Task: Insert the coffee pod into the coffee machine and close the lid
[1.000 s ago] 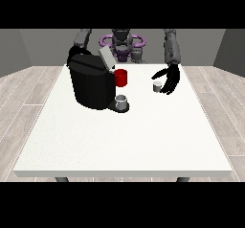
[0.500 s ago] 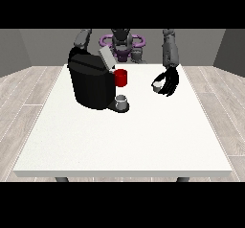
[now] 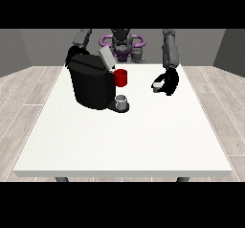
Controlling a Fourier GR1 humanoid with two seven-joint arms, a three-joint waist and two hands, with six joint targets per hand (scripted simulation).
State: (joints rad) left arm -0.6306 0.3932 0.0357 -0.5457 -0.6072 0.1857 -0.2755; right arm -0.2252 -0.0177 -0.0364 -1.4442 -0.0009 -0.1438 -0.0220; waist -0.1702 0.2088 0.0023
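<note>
A black coffee machine point(image 3: 91, 84) stands on the white table point(image 3: 124, 131) at the view's left, its grey lid point(image 3: 106, 58) tilted up and open. A red part point(image 3: 121, 77) sticks out at its front, with a small grey cup point(image 3: 121, 100) on the drip base below. The hand at the view's right point(image 3: 168, 82) is down at the table with its fingers curled round a small pale coffee pod point(image 3: 157, 85). The hand at the view's left point(image 3: 72, 55) is behind the machine's top and mostly hidden.
The robot's torso point(image 3: 121, 44) sits behind the table's far edge. Wooden floor surrounds the table. White tabletop stretches from the machine towards the camera.
The hand at the view's right has closed round the coffee pod but not yet lifted it. The machine and the other hand have not moved.
</note>
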